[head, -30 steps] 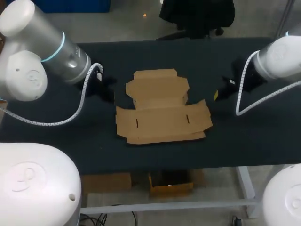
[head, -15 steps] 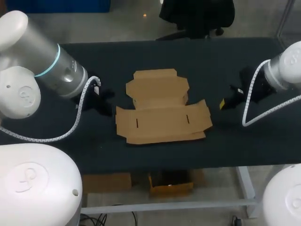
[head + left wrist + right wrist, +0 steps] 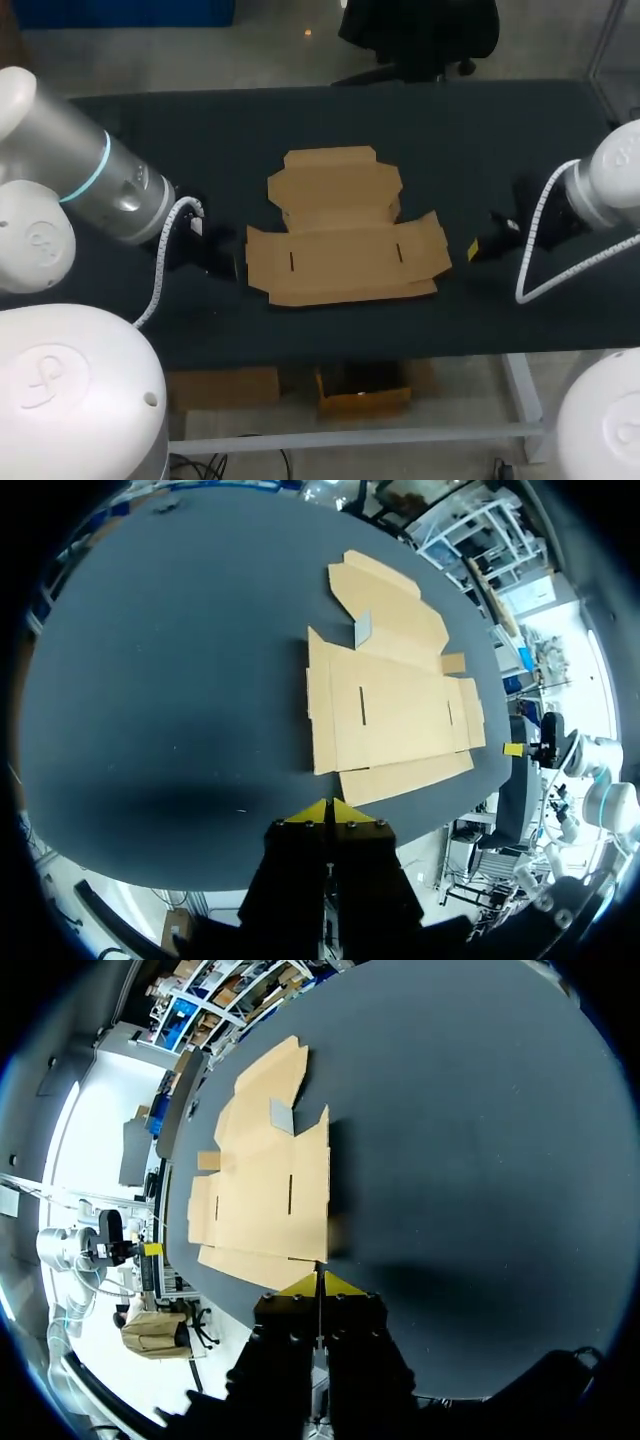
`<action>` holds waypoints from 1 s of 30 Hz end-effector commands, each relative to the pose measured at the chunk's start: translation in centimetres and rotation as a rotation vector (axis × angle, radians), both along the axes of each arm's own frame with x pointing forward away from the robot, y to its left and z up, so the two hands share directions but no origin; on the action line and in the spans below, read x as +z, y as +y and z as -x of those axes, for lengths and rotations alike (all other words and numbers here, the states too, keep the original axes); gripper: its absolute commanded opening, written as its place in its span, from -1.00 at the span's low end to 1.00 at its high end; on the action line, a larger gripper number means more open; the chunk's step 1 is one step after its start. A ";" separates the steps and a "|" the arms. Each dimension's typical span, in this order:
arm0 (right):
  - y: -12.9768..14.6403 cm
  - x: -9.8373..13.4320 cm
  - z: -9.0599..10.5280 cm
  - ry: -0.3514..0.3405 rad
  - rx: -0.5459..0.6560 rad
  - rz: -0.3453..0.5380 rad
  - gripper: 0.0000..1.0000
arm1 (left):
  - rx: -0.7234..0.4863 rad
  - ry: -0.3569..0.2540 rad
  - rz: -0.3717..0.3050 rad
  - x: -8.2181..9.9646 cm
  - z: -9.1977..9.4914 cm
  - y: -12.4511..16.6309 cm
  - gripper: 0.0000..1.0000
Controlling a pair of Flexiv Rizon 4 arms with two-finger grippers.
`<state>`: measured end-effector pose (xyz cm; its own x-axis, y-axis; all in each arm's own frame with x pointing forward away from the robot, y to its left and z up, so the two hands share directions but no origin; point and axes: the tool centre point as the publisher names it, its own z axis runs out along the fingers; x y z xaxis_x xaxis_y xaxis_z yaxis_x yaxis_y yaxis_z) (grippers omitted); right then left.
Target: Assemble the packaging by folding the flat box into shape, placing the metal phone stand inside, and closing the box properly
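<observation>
flat box (image 3: 345,235) | brown cardboard, unfolded, flaps spread | lying flat on surface (image 3: 500,150) | between left tool (image 3: 330,805) and right tool (image 3: 320,1278), ahead of each, untouched

Tan flat box (image 3: 345,240), grey metal phone stand (image 3: 362,630), black table (image 3: 450,130)

The flat box (image 3: 340,235) lies at the middle of the tabletop (image 3: 450,130), its smaller panel toward the far edge. The left gripper (image 3: 218,262) sits just beside the box's left edge — the right gripper (image 3: 473,250) near its right edge.
</observation>
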<state>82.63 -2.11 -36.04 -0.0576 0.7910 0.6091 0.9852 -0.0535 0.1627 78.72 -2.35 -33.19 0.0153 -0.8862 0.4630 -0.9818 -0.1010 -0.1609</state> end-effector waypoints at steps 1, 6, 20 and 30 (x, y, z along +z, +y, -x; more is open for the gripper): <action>-0.2 -0.4 0.8 -0.007 -0.004 -0.008 -1.00 | -0.005 0.009 0.005 -0.7 -0.1 -0.2 -1.00; -0.2 -1.1 1.3 0.002 -0.006 -0.017 -1.00 | -0.017 0.030 0.006 -1.1 0.0 -0.4 -1.00; -0.2 -1.4 1.4 0.020 -0.014 -0.021 -1.00 | -0.025 0.048 0.021 -1.5 0.0 -0.4 -1.00; -0.2 -1.4 1.4 0.020 -0.014 -0.021 -1.00 | -0.025 0.048 0.021 -1.5 0.0 -0.4 -1.00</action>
<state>81.24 -2.13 -37.48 -0.0324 0.7836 0.6204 0.9871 -0.0723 0.1428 78.71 -2.67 -34.60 0.0155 -0.8758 0.4824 -0.9908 -0.0784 -0.1105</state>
